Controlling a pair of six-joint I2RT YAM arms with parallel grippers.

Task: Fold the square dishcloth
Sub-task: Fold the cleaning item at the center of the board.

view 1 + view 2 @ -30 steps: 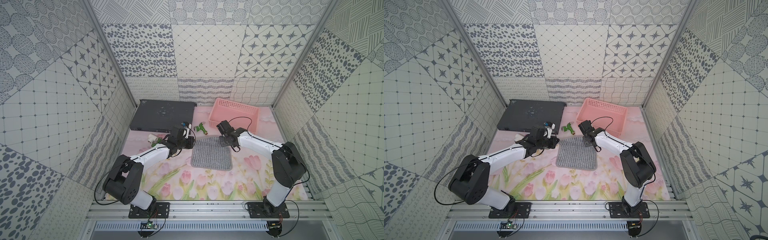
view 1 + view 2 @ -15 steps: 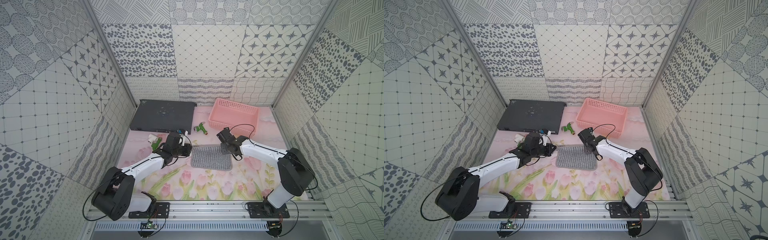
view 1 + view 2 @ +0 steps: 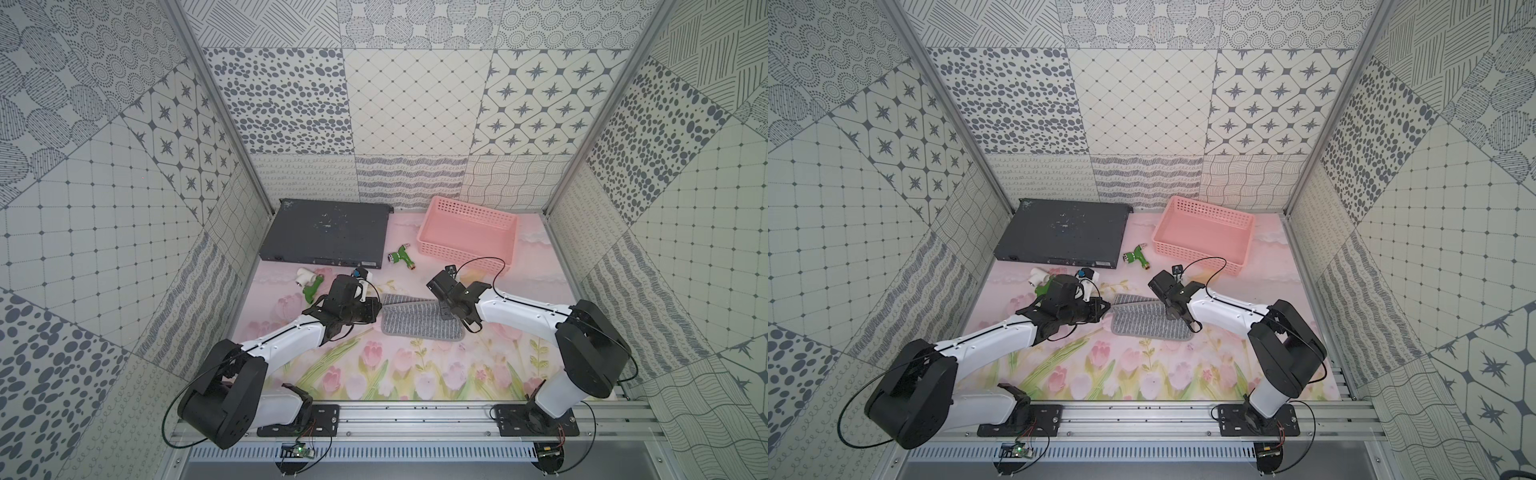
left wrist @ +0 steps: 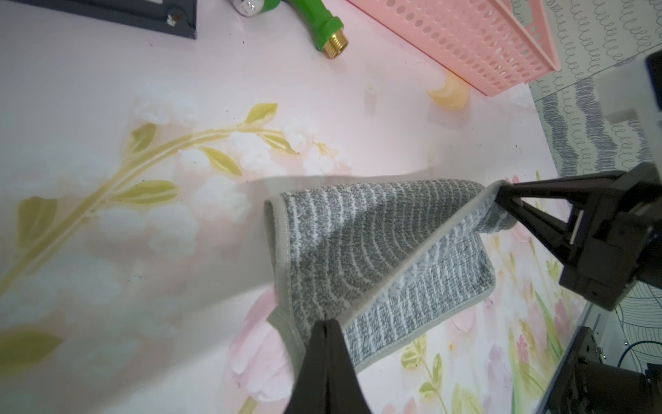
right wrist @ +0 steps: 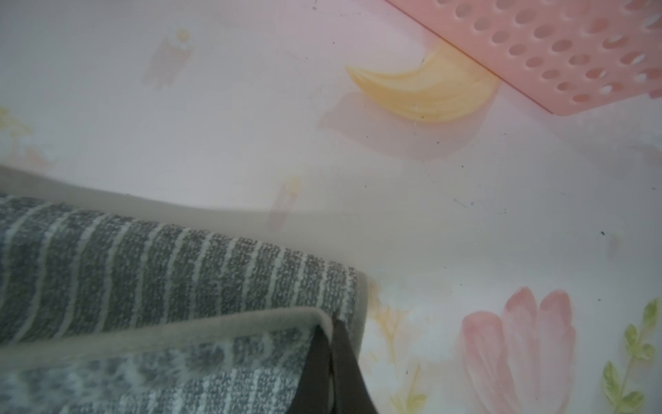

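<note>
square dishcloth (image 3: pixel 419 324) lay half folded on the floral mat (image 3: pixel 374 374), left gripper (image 4: pixel 325 322) clamped shut on one hemmed corner, right gripper (image 5: pixel 331 320) clamped on the other, that edge lifted over the rest, pink basket (image 3: pixel 465 249) behind

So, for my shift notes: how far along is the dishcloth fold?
Done: the square dishcloth is already doubled over, roughly halfway. In hand: the left gripper and right gripper are each shut on a corner of the lifted hem, held above the lower layer. Remaining: lay that edge onto the near hem and release.
</note>
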